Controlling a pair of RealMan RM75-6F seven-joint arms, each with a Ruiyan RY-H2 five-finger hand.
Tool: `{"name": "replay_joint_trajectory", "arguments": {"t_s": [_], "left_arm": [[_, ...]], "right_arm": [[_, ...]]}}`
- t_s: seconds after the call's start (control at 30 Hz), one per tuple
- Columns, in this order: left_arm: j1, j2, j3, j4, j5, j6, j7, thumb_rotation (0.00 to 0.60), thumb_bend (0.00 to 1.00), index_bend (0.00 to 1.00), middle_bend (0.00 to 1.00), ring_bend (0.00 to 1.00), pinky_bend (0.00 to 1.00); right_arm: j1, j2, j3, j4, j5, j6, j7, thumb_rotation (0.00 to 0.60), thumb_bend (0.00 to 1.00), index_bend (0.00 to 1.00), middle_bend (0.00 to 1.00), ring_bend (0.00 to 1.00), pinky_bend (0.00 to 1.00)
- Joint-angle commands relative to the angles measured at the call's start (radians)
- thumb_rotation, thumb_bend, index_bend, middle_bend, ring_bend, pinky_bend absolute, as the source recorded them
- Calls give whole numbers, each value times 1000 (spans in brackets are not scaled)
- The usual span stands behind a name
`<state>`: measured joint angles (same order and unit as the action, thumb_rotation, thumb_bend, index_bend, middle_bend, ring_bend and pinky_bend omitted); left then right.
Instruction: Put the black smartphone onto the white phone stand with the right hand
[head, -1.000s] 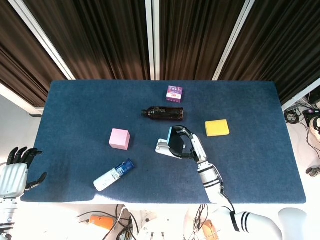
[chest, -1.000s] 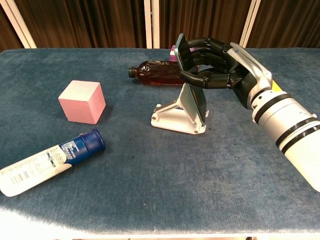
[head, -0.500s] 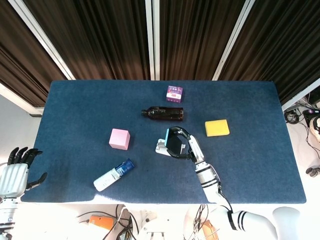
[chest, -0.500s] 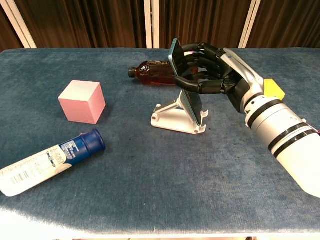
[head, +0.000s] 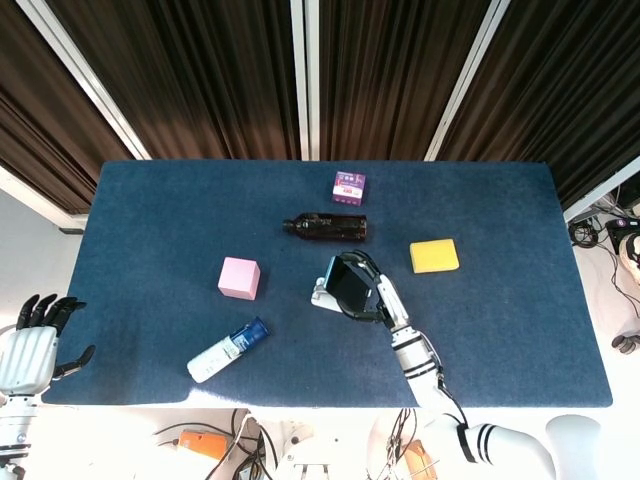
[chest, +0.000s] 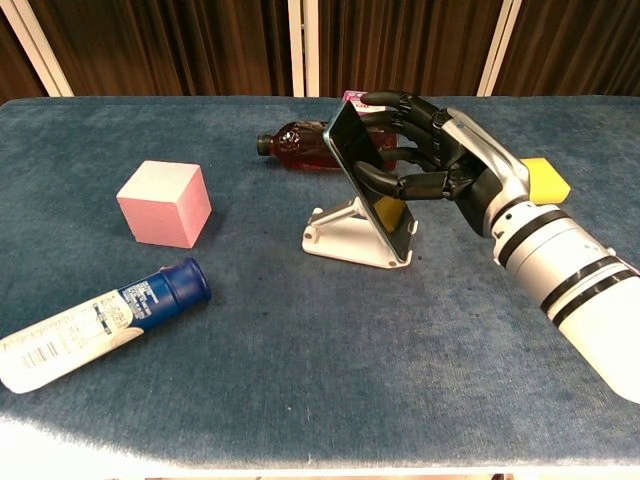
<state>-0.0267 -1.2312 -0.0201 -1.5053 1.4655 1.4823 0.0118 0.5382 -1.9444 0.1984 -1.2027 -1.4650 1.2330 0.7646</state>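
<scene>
The black smartphone (chest: 368, 180) (head: 347, 283) leans tilted back on the white phone stand (chest: 343, 235) (head: 322, 295), its lower edge down at the stand's front lip. My right hand (chest: 440, 165) (head: 374, 293) grips the phone from the right, fingers wrapped over its upper part and thumb across its face. My left hand (head: 28, 345) hangs open off the table's left front corner, holding nothing; the chest view does not show it.
A dark brown bottle (chest: 300, 147) lies just behind the stand. A pink cube (chest: 164, 203) sits to the left, a blue-capped white bottle (chest: 98, 323) lies front left, a yellow sponge (chest: 545, 178) is to the right, and a small purple box (head: 348, 186) stands further back.
The right hand has lowered and tilted the phone back from upright above the stand until it leans on the stand. The left hand has not moved.
</scene>
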Motion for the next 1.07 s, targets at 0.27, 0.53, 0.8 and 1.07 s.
{"name": "replay_joint_trajectory", "arguments": {"t_s": [0.27,0.53,0.8,1.07], "left_arm": [[-1,2,0,5,-1,-2,-5,600,177,243,186,93,0],[-2,0,-2,13,-3,-4,-13,600,177,243,185,93,0],[-8,-3,-5,5,6,1,-2,600,177,243,185,93,0],[-5,-5,-8,1,3,9,1,600,177,243,185,93,0]], "right_arm": [[-26,86,-27,-46,-58,61,-37,600,443,91,130,0,62],[-92,543,-101,-361,-46,1,-459,600,443,116,130,0,95],[-255,788,-179,-489,-52,167,-729,600,443,110,128,0,73],[-396,861,-238,-476,-80,308,-650,600,443,61,98,0,25]]}}
